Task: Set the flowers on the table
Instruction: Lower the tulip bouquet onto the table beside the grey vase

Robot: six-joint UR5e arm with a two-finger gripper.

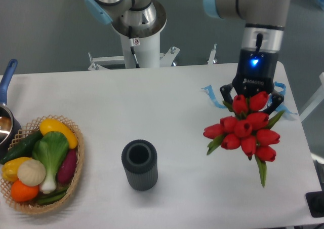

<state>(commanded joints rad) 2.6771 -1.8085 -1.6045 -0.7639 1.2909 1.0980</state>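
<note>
The flowers (pixel 244 130), a bunch of red tulips with green leaves, hang at the right side of the white table (pixel 152 97). My gripper (pixel 251 100) points down at a slant right behind the top blooms. Its dark fingers (pixel 226 93) show on either side of the top tulips, and it appears shut on the bunch. The fingertips and the stems are hidden behind the blooms. One long leaf (pixel 261 170) points toward the front edge. I cannot tell whether the bunch touches the tabletop.
A dark ribbed cylinder vase (pixel 139 164) stands in the front middle. A wicker basket (pixel 76 181) of vegetables sits at the front left, with a blue-handled pot (pixel 7 74) behind it. Blue strips (pixel 210 94) lie near the gripper. The robot base (pixel 136 36) stands at the back.
</note>
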